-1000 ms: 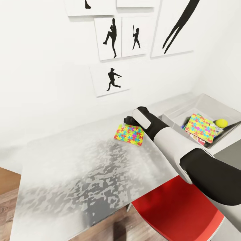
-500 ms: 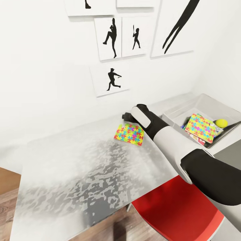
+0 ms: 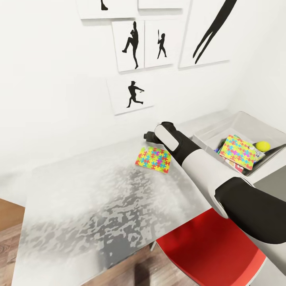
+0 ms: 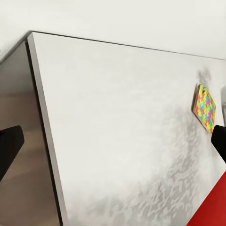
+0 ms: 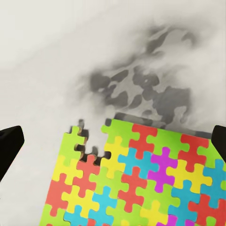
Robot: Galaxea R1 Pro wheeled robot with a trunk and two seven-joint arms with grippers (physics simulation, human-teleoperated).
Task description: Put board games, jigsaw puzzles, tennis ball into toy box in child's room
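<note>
Right claw [image 3: 147,136] hovers over the far edge of the jigsaw puzzle [image 3: 153,159], fingers apart, holding nothing. Puzzle lies flat on the table [image 3: 91,198], left of the toy box [image 3: 242,119]. Risk: thin flat puzzle gives little grip; fingers may slide it instead.

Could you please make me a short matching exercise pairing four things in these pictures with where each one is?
Things:
1. Tennis ball
2. Puzzle under the right gripper
3. Second puzzle
4. Red chair

Places:
A. Flat on the bare table
B. Below the table's near edge
C. In the toy box, by its far right side
D. In the toy box, lying on top of other toys

Pairs: 1-C, 2-A, 3-D, 4-B
</note>
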